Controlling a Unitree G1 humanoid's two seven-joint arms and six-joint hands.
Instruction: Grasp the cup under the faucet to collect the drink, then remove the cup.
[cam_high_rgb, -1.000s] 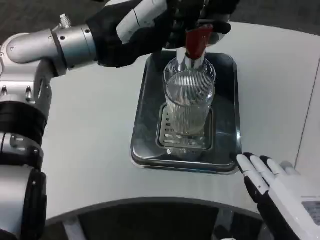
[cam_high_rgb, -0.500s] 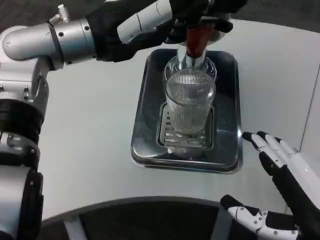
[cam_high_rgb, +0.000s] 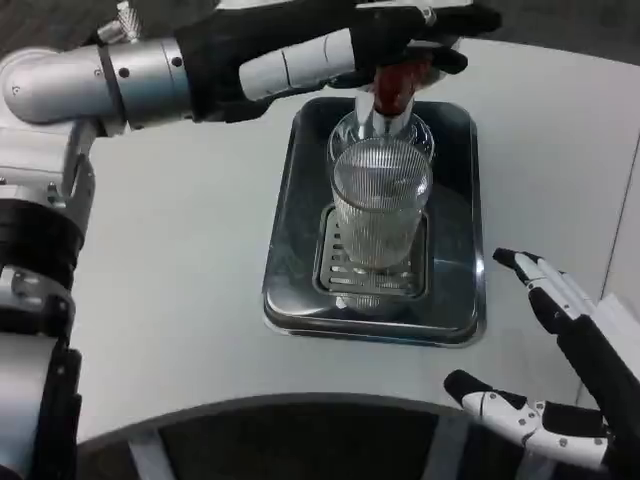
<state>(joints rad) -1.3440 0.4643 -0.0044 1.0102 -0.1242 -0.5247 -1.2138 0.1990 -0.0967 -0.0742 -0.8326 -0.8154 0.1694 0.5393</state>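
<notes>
Biggest worry I'd have here: the cup is tall, ribbed, clear and looks top-heavy, standing on the slotted grate of the metal drip tray. If the right hand comes in fast or off-center, a fingertip could clip the wall and tip it, or shove it out from under the faucet before the drink lands in it. Ribbed glass can also slide if the squeeze is too light. And if the left hand lets the tap run on while the cup is being pulled away, liquid goes into the tray instead.

Left hand's fingers are wrapped over the red tap handle, up behind and above the cup's rim, so that hand is holding the faucet, not the cup. Can't tell if anything is flowing.

Right hand's fingers are spread wide with nothing in them. The cup sits ahead of them and off to their inner side, well apart, with the tray's near right corner between them and the glass. Thumb hangs low over the bench edge, closer to the robot than the tray.
</notes>
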